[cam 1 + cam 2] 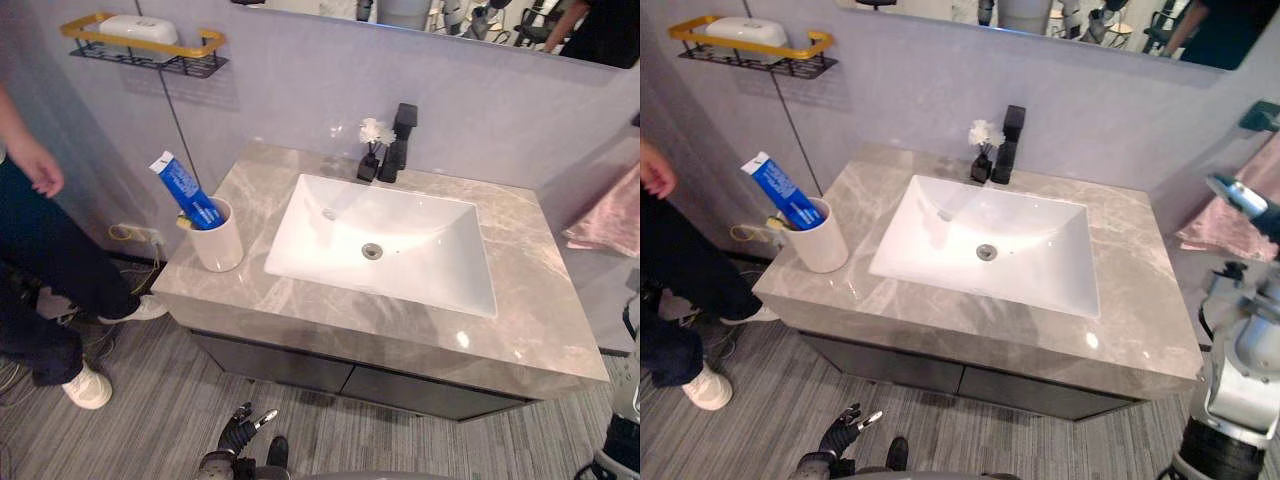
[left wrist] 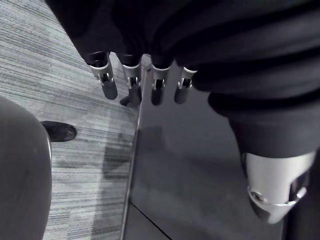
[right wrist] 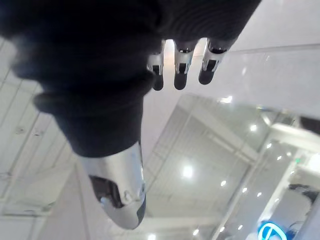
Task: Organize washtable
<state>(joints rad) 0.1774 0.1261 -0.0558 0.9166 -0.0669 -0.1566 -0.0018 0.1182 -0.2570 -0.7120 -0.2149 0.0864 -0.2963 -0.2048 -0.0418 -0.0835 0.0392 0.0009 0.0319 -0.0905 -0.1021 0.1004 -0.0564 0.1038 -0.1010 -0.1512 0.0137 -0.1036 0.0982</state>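
Observation:
The grey marble washtable (image 1: 520,300) has a white sink (image 1: 385,240) set in its middle. At its left front stands a white cup (image 1: 218,238) with a blue toothpaste tube (image 1: 185,188) leaning out of it. A black faucet (image 1: 398,143) and a small vase with a white flower (image 1: 372,150) stand behind the sink. My left hand (image 1: 240,428) hangs low in front of the cabinet, fingers (image 2: 132,85) straight and empty. My right hand (image 1: 1240,196) is raised at the right of the table, fingers (image 3: 181,67) straight, holding nothing.
A black wall shelf with a gold rail (image 1: 145,42) carries a white soap box (image 1: 138,28) at the upper left. A pink towel (image 1: 610,215) hangs at the right. A person (image 1: 35,250) stands by the table's left side. Dark cabinet fronts (image 1: 330,375) sit under the counter.

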